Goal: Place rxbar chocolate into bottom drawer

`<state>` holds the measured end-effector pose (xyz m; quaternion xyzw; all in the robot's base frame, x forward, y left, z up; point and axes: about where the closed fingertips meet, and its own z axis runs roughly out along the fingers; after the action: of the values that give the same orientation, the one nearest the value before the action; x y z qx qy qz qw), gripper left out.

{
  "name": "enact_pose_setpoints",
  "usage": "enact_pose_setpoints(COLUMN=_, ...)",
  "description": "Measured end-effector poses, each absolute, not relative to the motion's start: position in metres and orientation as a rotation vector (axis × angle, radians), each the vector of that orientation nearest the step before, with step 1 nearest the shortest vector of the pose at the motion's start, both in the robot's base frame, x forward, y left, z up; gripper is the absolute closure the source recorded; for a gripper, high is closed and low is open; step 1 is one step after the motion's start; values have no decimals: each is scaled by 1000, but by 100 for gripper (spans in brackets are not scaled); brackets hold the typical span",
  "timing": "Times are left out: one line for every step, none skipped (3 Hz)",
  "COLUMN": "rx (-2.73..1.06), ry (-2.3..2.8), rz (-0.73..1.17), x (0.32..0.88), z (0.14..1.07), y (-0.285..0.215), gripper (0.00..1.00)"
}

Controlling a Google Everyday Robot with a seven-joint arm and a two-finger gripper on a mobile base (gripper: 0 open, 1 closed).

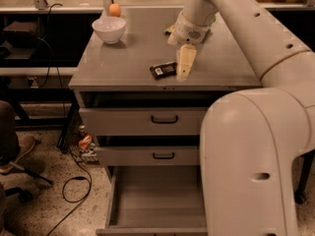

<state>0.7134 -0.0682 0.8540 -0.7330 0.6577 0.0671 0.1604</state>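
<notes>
the rxbar chocolate (163, 70) lies flat on the bench (123, 58) near the front edge, its long axis roughly along that edge and slightly skewed, white label end pointing left. just right of the bar hangs the claw (185, 65), tip down, gripping nothing visible; open or shut, i cannot tell. this looks like the approach before grasping: next it should centre over the bar's short side. well below the bar, the bottom drawer (152, 200) stands open.

The pale arm (256, 38) stretches in from the right, wrist (193, 27) bent down, gripper (183, 69) pointing downward.
</notes>
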Motion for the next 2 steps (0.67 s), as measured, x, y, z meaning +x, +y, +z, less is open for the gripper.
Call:
enact_pose_setpoints(rx=-2104, ry=1876, rz=211, x=724, z=844, y=-61, gripper=0)
enact_pose_setpoints(rx=-2103, ry=1876, rz=233, x=733, z=835, y=-56, gripper=0)
